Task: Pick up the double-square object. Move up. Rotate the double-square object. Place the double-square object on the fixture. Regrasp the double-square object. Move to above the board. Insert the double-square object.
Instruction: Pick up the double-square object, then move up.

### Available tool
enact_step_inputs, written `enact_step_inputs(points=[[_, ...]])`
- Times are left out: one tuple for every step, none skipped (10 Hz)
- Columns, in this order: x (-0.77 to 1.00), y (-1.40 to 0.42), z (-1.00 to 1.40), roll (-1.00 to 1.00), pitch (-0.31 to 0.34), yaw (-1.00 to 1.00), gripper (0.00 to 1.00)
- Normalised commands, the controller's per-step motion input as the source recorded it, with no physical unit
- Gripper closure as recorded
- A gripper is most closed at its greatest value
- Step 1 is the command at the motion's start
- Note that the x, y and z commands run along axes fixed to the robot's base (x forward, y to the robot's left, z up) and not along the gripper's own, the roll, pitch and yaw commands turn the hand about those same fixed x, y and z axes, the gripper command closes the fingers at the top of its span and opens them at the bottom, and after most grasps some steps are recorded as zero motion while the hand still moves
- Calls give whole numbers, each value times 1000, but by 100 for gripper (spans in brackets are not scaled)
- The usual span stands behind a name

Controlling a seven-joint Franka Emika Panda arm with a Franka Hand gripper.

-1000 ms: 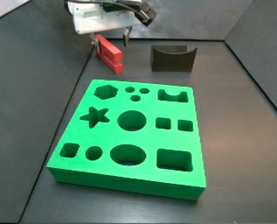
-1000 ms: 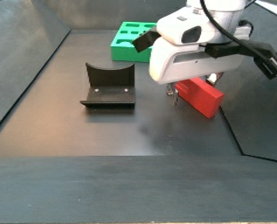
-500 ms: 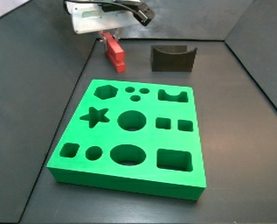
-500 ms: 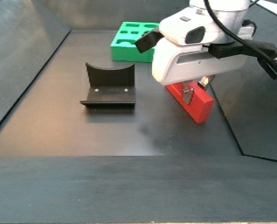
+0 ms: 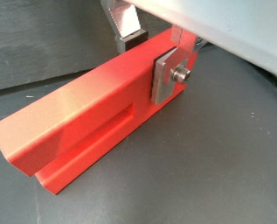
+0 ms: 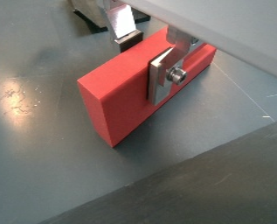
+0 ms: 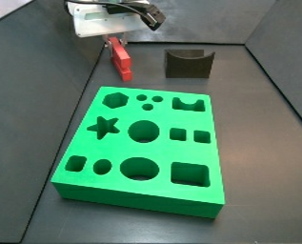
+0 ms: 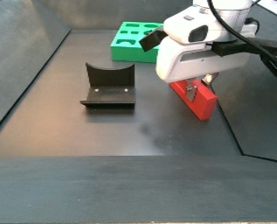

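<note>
Holding the red piece near one end, with the hard steps not yet done

Looking from the biggest thing down: the board (image 7: 143,145) lies well apart from me, its cut-outs open, and a piece that turns in my grip would, I judge, meet its square holes crooked later on. The fixture (image 8: 107,87) stands apart on the dark floor, nothing on it; setting down askew there could spoil the regrasp. The double-square object (image 5: 100,114) sits between my fingers (image 6: 161,73), pads pressed on both its broad faces, so my gripper (image 5: 150,58) is closed on it. In both wrist views my hold sits near one end, the long body reaching out past the fingers. That overhang is my worry: on lifting or rotating, its weight could swing it in the pads. In a side view the piece (image 8: 197,97) seems at or just off the floor; I cannot tell which.
</note>
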Motion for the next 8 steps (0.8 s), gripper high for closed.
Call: enact_step_inputs(points=[[0,0,0,0,0,0,100],[0,0,833,0,0,0,100],[-37,-40,819,-8,14,-3,100],[-57,-39,734,-4,15,-3,100],[-50,-30,668,2,12,-3,100],[-30,-10,461,14,24,-7,100],[-27,-4,367,18,30,-9,100],[-27,3,171,29,36,-14,100]])
